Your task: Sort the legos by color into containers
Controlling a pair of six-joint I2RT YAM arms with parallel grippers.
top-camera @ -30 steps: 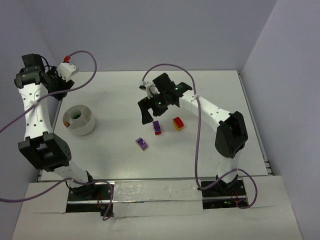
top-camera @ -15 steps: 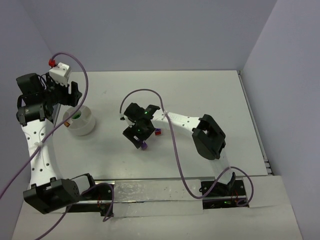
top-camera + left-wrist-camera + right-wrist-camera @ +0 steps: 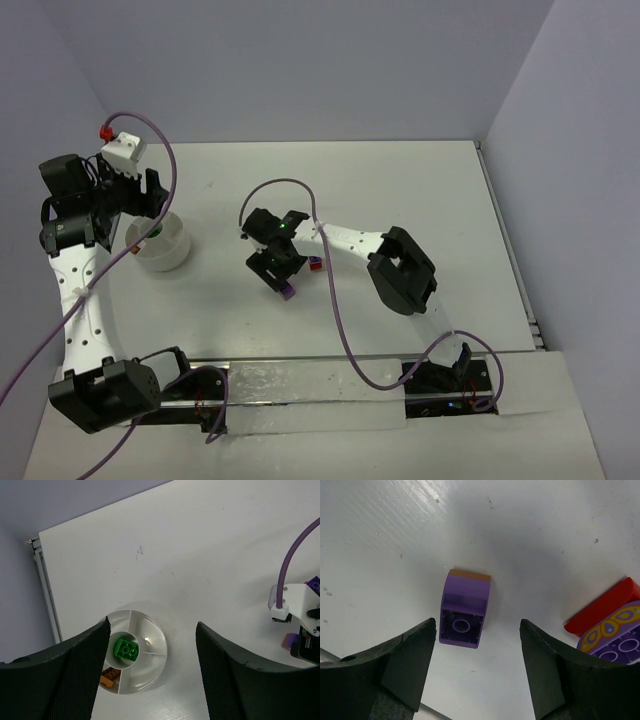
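The white round container (image 3: pixel 150 665) is split into compartments; a green lego (image 3: pixel 126 650) lies in its middle cup and an orange lego (image 3: pixel 109 677) in an outer section. My left gripper (image 3: pixel 153 624) hangs open above it, holding nothing; from above, the left gripper (image 3: pixel 150 210) sits at the tub's (image 3: pixel 172 250) back edge. My right gripper (image 3: pixel 477 622) is open and low over the table. A purple lego (image 3: pixel 462 610) lies hollow side up just beyond its tips, untouched. From above, the right gripper (image 3: pixel 283 275) covers most of that purple lego (image 3: pixel 288 291).
A red lego (image 3: pixel 600 607) and a purple lego with a yellow print (image 3: pixel 615 635) lie together just right of my right fingers. The red one (image 3: pixel 315 265) shows beside the right arm. The table's rail edge (image 3: pixel 45 595) runs left of the tub.
The right arm swung back, came down at the near purple lego, and its jaws narrowed. The left arm rose over the tub and its jaws opened wider.
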